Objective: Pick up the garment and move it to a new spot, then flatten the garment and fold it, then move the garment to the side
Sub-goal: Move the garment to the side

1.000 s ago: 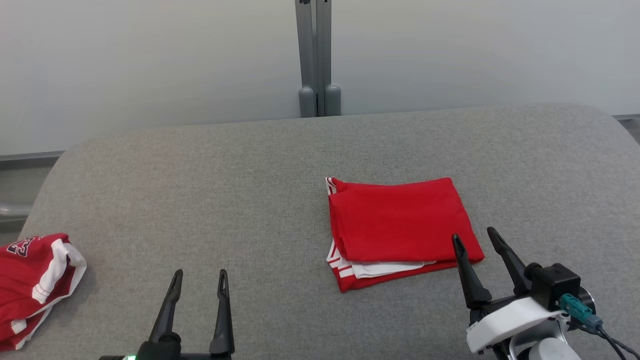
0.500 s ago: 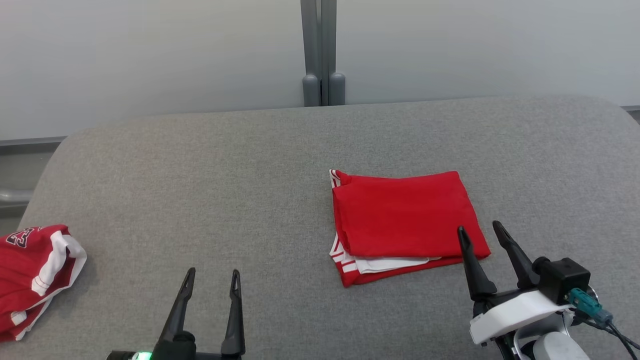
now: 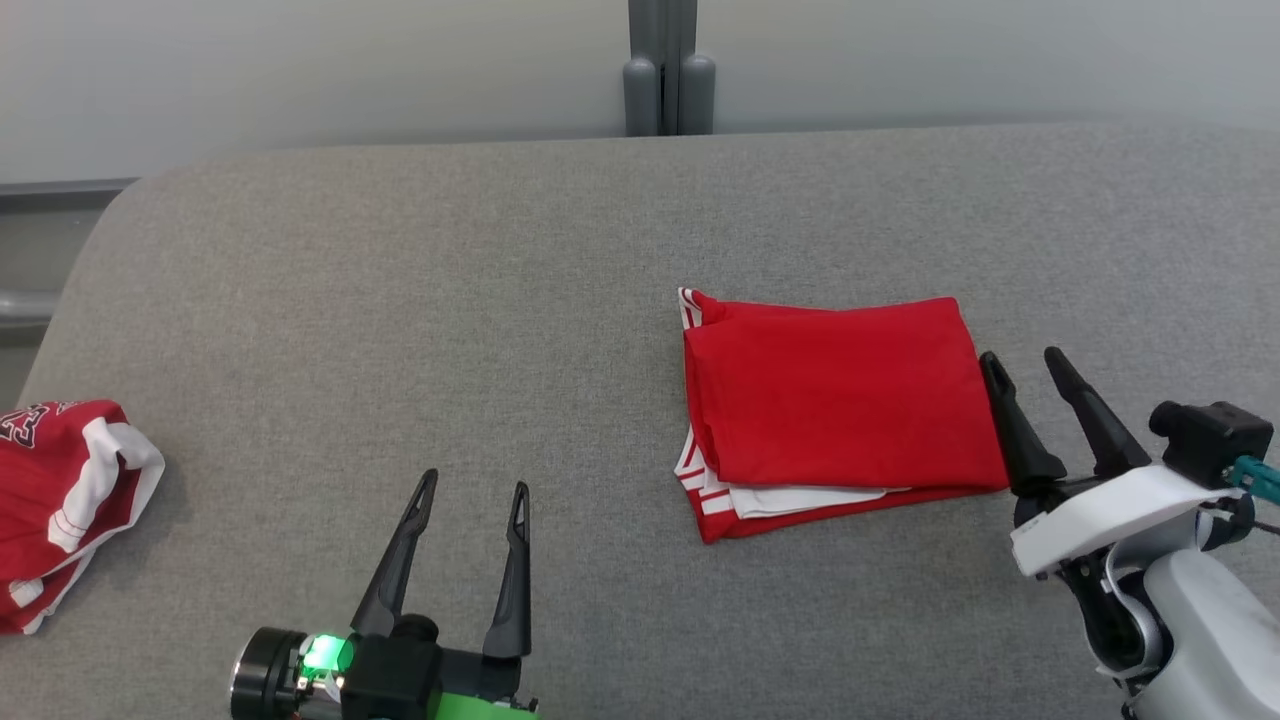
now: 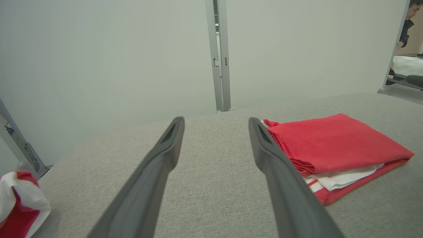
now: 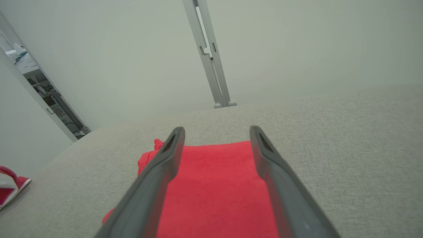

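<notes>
Red cloth folded into a neat rectangle, the garment [image 3: 840,395] lies flat on the grey table [image 3: 400,300], with white and striped layers showing along its near edge. Its long axis runs from left to right across the table. The right pincer [image 3: 1020,356] is released, its jaws standing wide, and it holds nothing. The garment is just beside it on its left, and its inner finger stands at the right short edge of the cloth; I cannot tell whether it touches. In the right wrist view the red fabric lies directly ahead and below, between the two dark fingers [image 5: 158,172]. The left pincer [image 3: 475,482] is also released and empty. For it the garment lies ahead and to its right, well apart. So the right arm is clearly the nearer one. I judge that the folding is already done and the last step, moving the garment to the side, is not yet done. For this step the right pincer would probably need to go lower and take the right edge through all layers. A second crumpled red and white garment [image 3: 60,500] lies far to the left of the left pincer.
</notes>
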Controlling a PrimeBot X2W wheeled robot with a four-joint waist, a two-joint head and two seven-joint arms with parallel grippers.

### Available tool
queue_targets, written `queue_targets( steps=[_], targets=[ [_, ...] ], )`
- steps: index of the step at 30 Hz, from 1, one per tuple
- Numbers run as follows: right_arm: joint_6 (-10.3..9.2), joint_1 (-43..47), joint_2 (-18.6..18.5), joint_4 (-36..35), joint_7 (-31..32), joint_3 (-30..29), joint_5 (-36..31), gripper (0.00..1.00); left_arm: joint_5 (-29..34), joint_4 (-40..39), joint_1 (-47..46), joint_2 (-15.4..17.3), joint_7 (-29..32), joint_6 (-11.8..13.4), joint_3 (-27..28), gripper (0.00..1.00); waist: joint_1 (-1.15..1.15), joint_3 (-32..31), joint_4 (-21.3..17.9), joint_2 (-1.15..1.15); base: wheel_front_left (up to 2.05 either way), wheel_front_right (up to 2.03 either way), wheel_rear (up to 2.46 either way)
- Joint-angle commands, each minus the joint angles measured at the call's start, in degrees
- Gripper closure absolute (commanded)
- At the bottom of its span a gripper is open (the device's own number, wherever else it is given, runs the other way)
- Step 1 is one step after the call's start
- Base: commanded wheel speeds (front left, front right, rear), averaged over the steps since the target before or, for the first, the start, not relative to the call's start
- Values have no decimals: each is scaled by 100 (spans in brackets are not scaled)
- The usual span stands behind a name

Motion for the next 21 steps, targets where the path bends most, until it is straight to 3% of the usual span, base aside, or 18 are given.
queue_targets(
  steps=[1,10,19,21],
  targets=[
    [2,-206,-183,160,-15,153,325,0,41,-44,-153,9,0,50,-34,0,0,260,105,0,0,0,0],
    [2,-894,-1269,789,395,1231,2262,0,148,-76,-508,14,0,96,-321,0,0,757,308,0,0,0,0],
    [2,-1212,-1777,725,869,1646,3725,0,141,-30,-775,51,0,155,-544,0,0,1087,420,0,0,0,0],
    [2,-1269,-1892,771,945,1748,3856,8,139,-20,-838,58,0,172,-598,0,0,1146,449,0,0,0,0]
  ],
)
